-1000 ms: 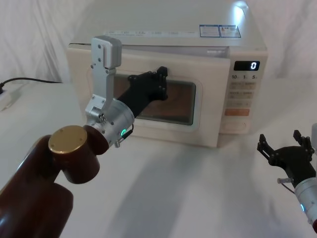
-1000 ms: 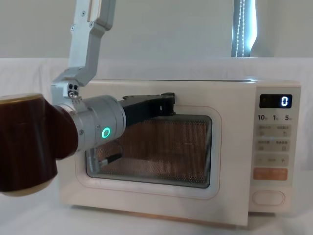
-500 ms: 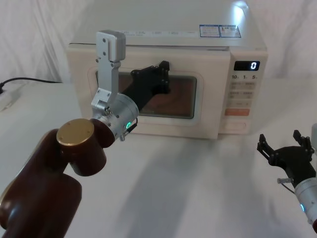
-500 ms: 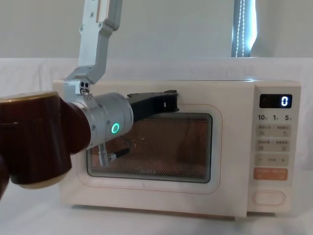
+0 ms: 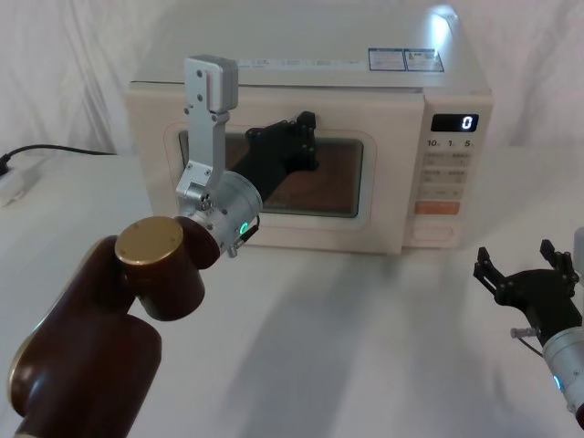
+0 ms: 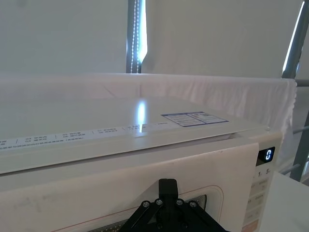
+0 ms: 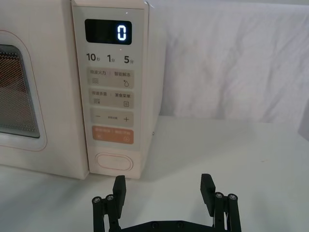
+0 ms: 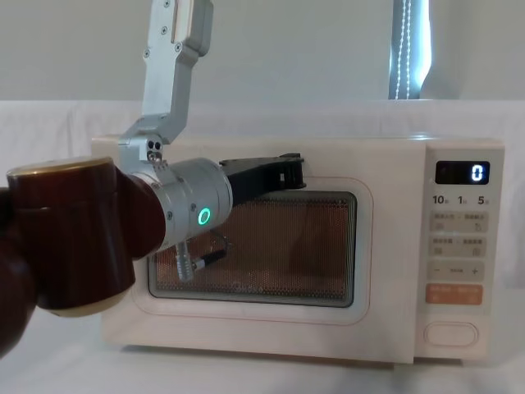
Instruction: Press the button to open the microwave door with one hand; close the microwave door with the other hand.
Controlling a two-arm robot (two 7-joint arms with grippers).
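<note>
Bare table (image 5: 365, 328) before the microwave (image 5: 383, 82); left claw (image 5: 306, 137) across its door (image 5: 383, 196)

Left arm is stretched way forward, brown elbow joint (image 5: 151, 265) low in front, then a silver wrist (image 5: 224, 203) with a green ring light, ending in the black left gripper (image 5: 301, 137). Can't really make out what its fingers are doing. A silver link (image 5: 206, 109) stands upright behind the wrist. Right gripper (image 7: 164, 191) sits low on the right side, jaws spread wide apart, holding nothing, fingertips (image 7: 119, 184) pointing forward.
</note>
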